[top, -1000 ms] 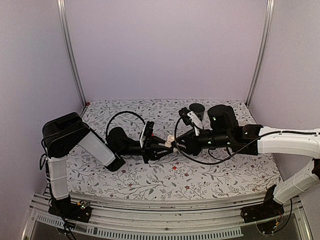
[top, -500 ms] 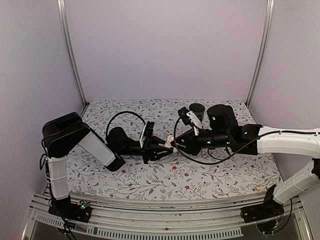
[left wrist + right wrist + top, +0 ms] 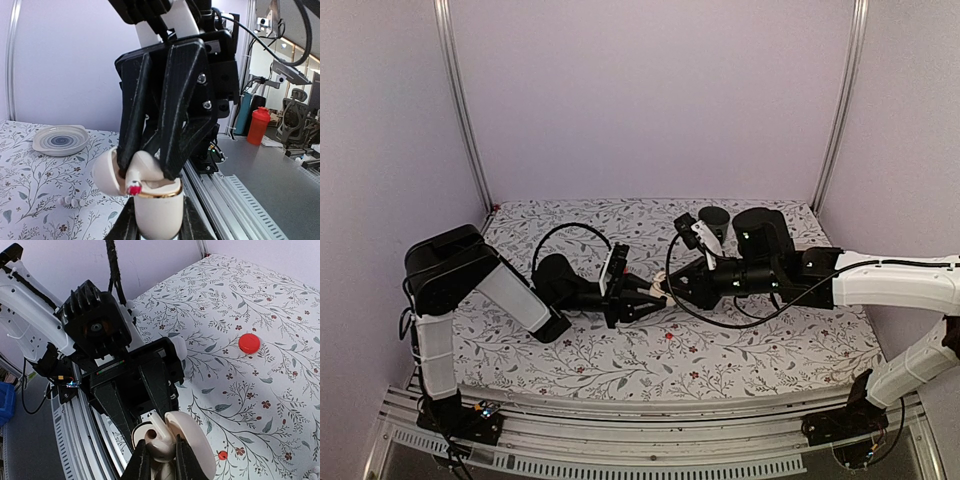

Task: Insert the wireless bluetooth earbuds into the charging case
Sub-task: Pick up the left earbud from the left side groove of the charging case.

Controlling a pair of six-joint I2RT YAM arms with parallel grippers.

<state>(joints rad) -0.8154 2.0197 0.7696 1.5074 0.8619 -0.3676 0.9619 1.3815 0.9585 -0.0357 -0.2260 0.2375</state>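
Observation:
My left gripper (image 3: 642, 297) is shut on the cream-white charging case (image 3: 159, 212), held upright at mid-table with its lid (image 3: 106, 172) swung open. My right gripper (image 3: 672, 288) is shut on a cream earbud (image 3: 162, 442) and holds it right at the case's gold-rimmed opening. In the left wrist view the earbud (image 3: 146, 167) lies tilted against the rim, its red-tipped stem pointing out over the edge. In the right wrist view one dark hollow (image 3: 149, 432) of the case shows beside the earbud. My left gripper (image 3: 157, 227) and right gripper (image 3: 159, 460) nearly touch.
A flat red disc (image 3: 249, 343) lies on the flowered cloth. A dark mug (image 3: 714, 217) stands at the back near the right arm. A small grey-patterned plate (image 3: 61, 140) and some small white bits (image 3: 70, 201) lie on the cloth. The table's metal rail (image 3: 220, 195) runs alongside.
My right gripper has closed further on the earbud. The left gripper has stayed put with the case.

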